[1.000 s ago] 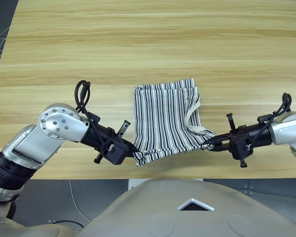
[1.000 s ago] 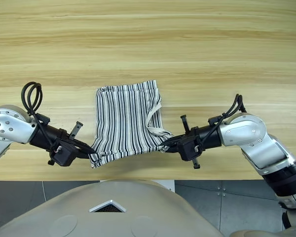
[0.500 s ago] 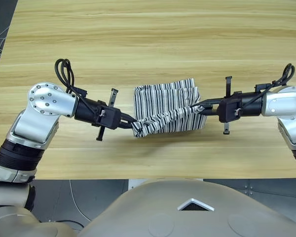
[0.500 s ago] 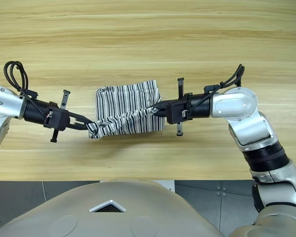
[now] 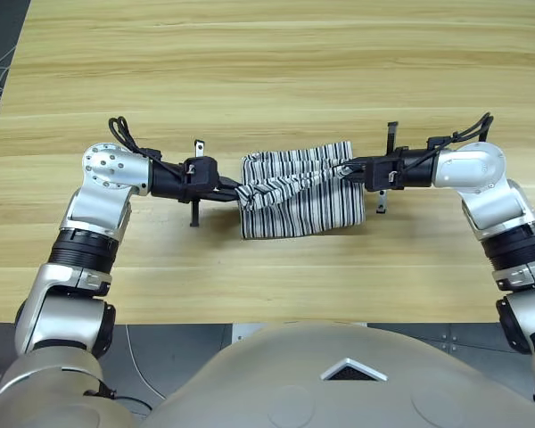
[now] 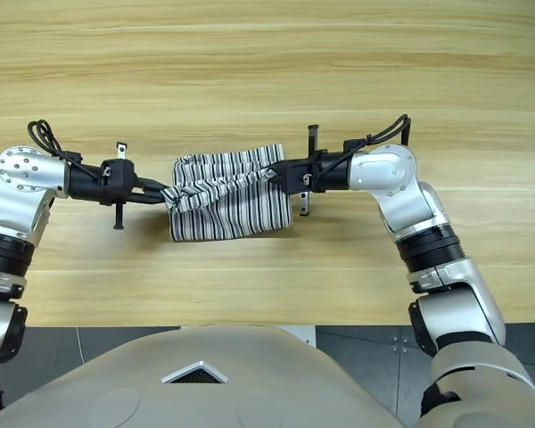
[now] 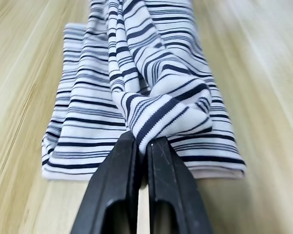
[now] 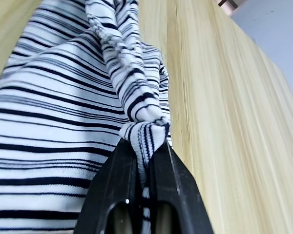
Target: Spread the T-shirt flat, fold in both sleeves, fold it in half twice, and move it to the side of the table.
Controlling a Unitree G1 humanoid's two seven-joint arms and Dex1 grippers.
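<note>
**While its top layer is pulled taut, the shirt [image 5: 303,203] lies mid-table**

Though most of the striped shirt rests folded on the table [image 5: 250,53], near its middle, the top layer is lifted and drawn into a twisted band between the two arms. The left gripper [image 5: 235,190] is clamped on the band's left end, at the shirt's left edge. The right gripper [image 5: 346,169] is clamped on the other end, by the far right corner. In each wrist view the black fingers [image 7: 112,195] squeeze a bunched tuck of cloth.
</note>
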